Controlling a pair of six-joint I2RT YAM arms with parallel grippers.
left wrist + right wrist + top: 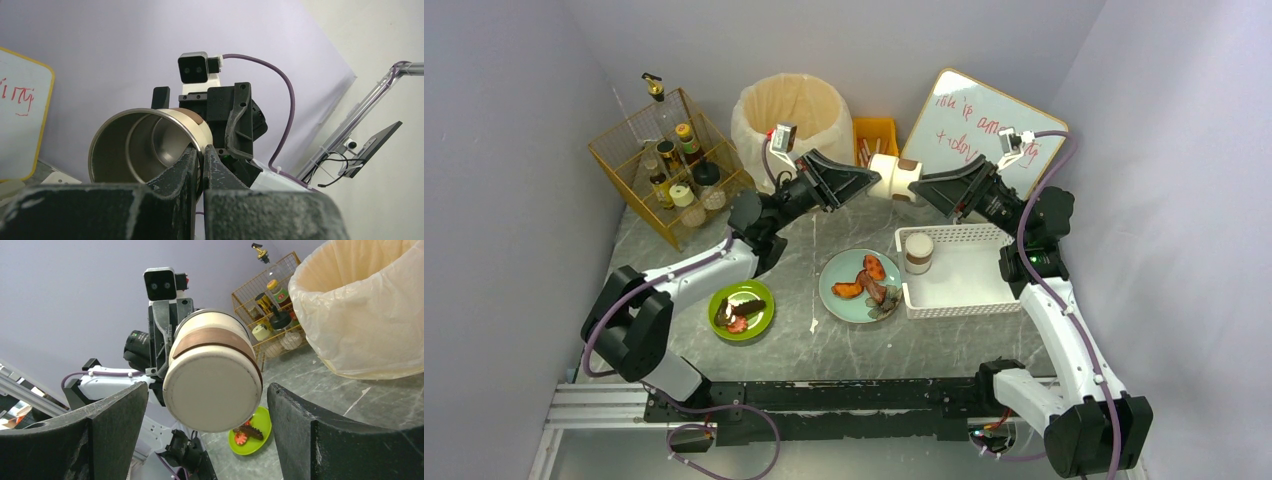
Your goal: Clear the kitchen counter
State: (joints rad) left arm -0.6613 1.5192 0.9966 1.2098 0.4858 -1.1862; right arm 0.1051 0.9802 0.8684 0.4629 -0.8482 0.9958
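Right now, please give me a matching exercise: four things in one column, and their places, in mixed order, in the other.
1. cream cup
2. small jar
3. green plate
4. bottles

a. in the wire rack
b. on the kitchen counter
c. in the white basket
d. held in the air by the left gripper

Pairs: 1-d, 2-c, 3-b, 4-a

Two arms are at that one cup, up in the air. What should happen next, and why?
Probably the right gripper should close on the cup: its fingers stand open on either side of the cup's base, while the left gripper pinches the rim. That looks like a handover.
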